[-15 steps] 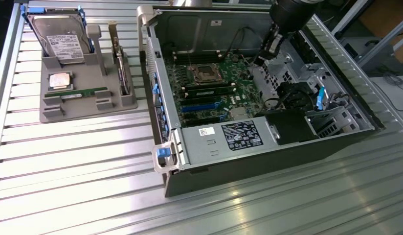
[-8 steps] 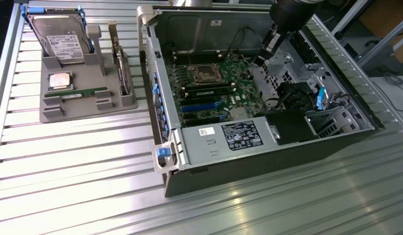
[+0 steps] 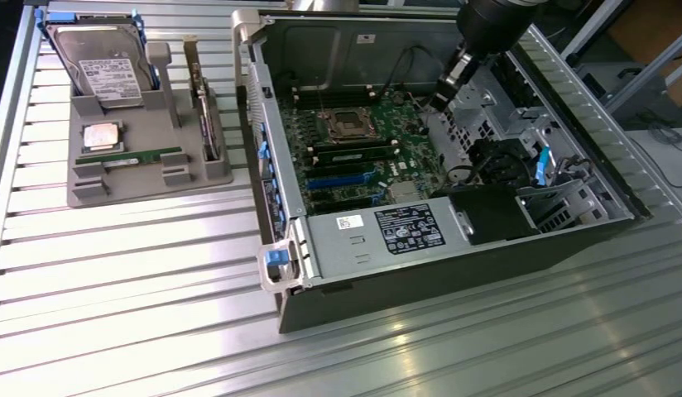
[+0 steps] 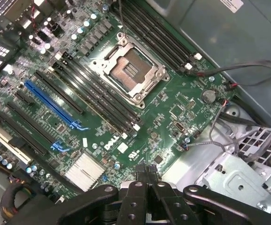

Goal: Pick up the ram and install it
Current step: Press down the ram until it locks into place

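the gripper (image 4: 147, 172) hangs inside the open computer case (image 3: 606, 211), its jaws closed on nothing above the motherboard (image 4: 173, 101). the ram (image 3: 142, 157) lies in the grey holder (image 3: 89, 192) on the bench (image 3: 120, 273), just beside the silver processor chip (image 3: 102, 136), well apart from the gripper.

Black tool (image 4: 147, 172) with bolted linkage arms (round screw holes), black cylindrical wrist.

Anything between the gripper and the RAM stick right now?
Yes. The gripper is inside the open metal computer case; its perforated side wall and an upright green card stand between it and the thin green RAM stick in the grey tray.
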Controlling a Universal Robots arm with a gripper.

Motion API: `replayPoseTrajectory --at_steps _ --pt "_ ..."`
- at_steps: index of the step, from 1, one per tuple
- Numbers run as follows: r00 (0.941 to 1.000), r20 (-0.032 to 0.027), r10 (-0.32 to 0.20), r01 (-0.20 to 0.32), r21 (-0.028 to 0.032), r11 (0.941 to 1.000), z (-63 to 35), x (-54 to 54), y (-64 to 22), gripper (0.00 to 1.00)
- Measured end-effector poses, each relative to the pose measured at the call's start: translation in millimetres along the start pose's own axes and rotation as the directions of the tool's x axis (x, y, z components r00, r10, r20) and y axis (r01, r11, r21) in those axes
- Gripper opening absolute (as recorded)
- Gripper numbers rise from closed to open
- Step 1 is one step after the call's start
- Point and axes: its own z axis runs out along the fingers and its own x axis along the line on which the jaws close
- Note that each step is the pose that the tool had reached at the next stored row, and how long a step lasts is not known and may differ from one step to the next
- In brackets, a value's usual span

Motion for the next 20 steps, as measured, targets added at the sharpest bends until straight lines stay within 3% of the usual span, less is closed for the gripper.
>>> replayPoseTrajectory --at_steps 9,12,20 --pt "0.9941 0.0041 0.108 -0.108 0.0046 0.9941 0.0 0.0 0.0 0.11" --pt "0.9868 0.0062 0.162 -0.162 0.0070 0.9868 0.0 0.0 0.0 0.11" --pt "0.9721 0.0093 0.234 -0.234 0.0097 0.9721 0.0 0.0 0.0 0.11"
